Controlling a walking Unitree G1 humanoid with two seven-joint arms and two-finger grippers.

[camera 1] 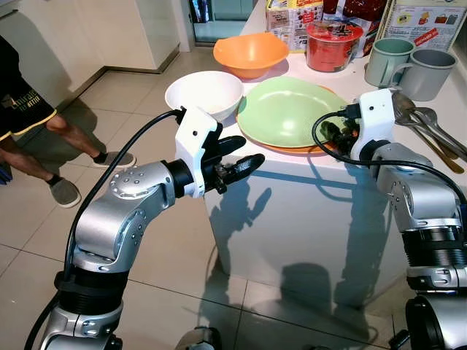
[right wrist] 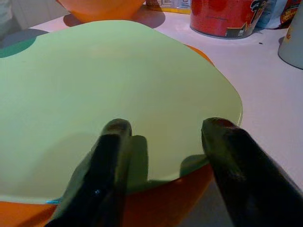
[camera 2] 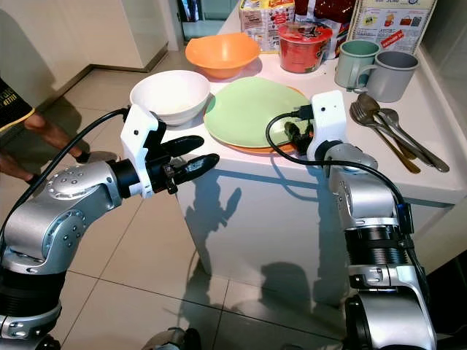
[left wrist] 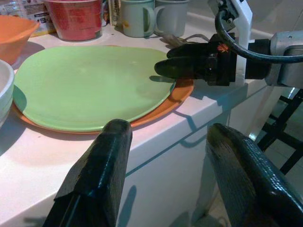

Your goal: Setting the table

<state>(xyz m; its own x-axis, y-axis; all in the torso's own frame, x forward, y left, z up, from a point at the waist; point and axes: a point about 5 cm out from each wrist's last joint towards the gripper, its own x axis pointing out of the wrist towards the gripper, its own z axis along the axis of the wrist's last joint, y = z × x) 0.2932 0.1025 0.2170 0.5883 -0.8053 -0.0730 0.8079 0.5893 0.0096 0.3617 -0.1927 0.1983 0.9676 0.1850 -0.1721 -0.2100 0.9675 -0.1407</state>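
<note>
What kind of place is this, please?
Probably a home kitchen or dining corner: a white counter holds stacked plates, bowls, mugs and spoons, with food packets behind and a tiled floor.

White bowl (camera 1: 204, 93) crowds the green plate (camera 1: 288, 109); its near rim overhangs open floor.

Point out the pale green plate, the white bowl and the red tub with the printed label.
pale green plate (camera 1: 288, 109), left eye view, on the middle of its flat face.
white bowl (camera 1: 205, 90), left eye view, on its inner wall.
red tub (camera 2: 303, 49), right eye view, on its side wall.
</note>
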